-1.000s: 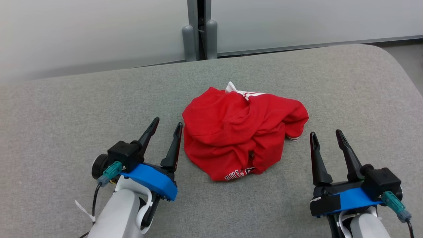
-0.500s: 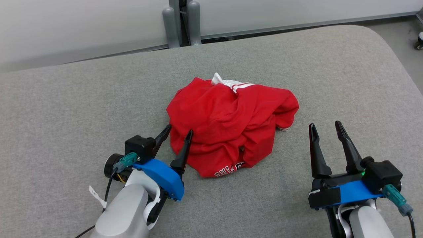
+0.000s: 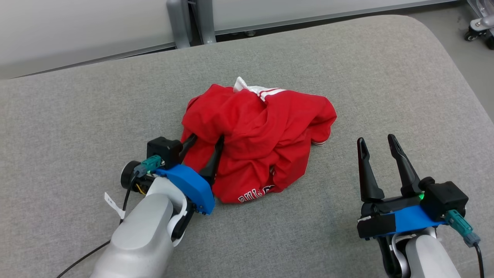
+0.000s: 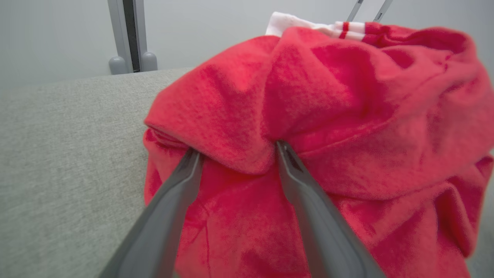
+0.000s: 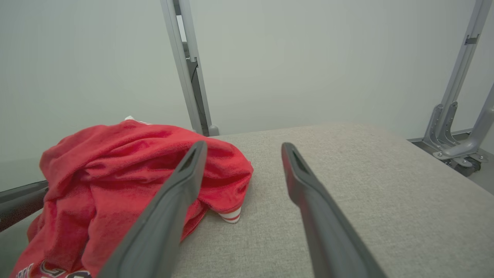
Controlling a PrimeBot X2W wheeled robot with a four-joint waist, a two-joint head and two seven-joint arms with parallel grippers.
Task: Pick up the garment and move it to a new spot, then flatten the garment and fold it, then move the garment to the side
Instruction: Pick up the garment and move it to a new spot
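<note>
The garment [image 3: 262, 135] is a crumpled red shirt with white striped trim and white lettering, heaped in the middle of the grey padded table [image 3: 77, 116]. My left gripper [image 3: 206, 139] stands open at the heap's left edge, its fingertips tucked under a fold of red cloth. In the left wrist view both fingers [image 4: 305, 200] reach into the garment [image 4: 347, 116], a fold between them. My right gripper [image 3: 376, 141] is open, apart from the heap at its lower right, with nothing between its fingers [image 5: 316, 216]. The right wrist view shows the garment [image 5: 115, 173] to its left.
The grey padded table [image 5: 366, 193] extends free to the left, right and front of the heap. Behind it are a pale wall and a grey upright post [image 3: 175, 21]. A wheeled metal frame [image 3: 478, 27] stands on the floor beyond the table's far right corner.
My left gripper has moved forward and right from beside the heap into its left edge, fingertips now under a fold. The head camera has shifted; the right gripper stays where it was.
</note>
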